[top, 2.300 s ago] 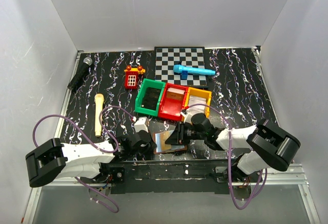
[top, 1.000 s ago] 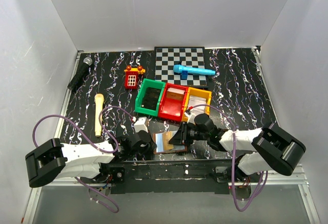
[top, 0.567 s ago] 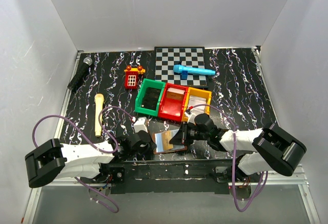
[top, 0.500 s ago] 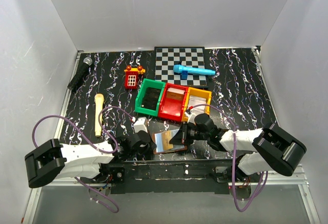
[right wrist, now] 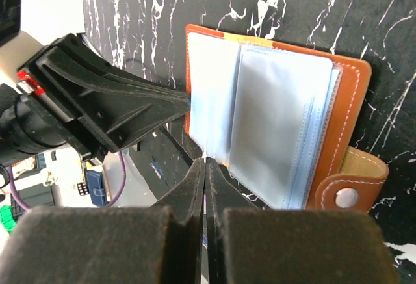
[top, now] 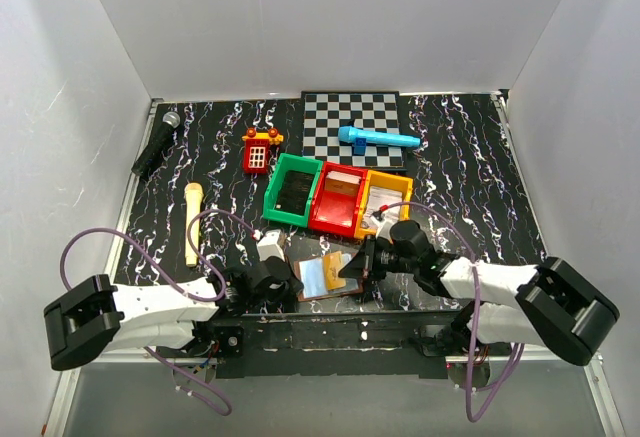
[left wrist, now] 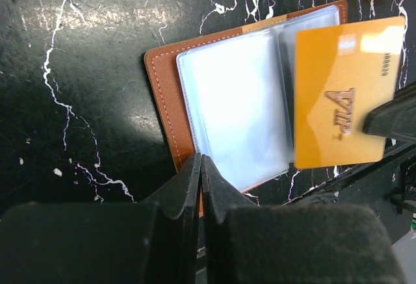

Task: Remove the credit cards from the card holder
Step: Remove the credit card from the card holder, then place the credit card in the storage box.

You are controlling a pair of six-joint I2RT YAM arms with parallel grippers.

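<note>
Card holder [left wrist: 227, 108] lies open at the near edge of the table [top: 470, 157], left gripper [left wrist: 200, 167] fully closed at its rim; right gripper [right wrist: 205, 167] is clamped on an orange credit card [left wrist: 341, 95], judged light, stiff and slippery, best pinched by an edge.

One card holder [left wrist: 221, 121], one gold card [left wrist: 338, 95], three bins [top: 332, 223], three microphones [top: 376, 139], one checkerboard [top: 335, 122], one toy phone [top: 259, 151]

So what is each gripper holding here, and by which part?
The right gripper pinches the gold card by one edge. The left gripper, shut, rests its tips on the card holder's edge; pinching or pressing, unclear.
</note>
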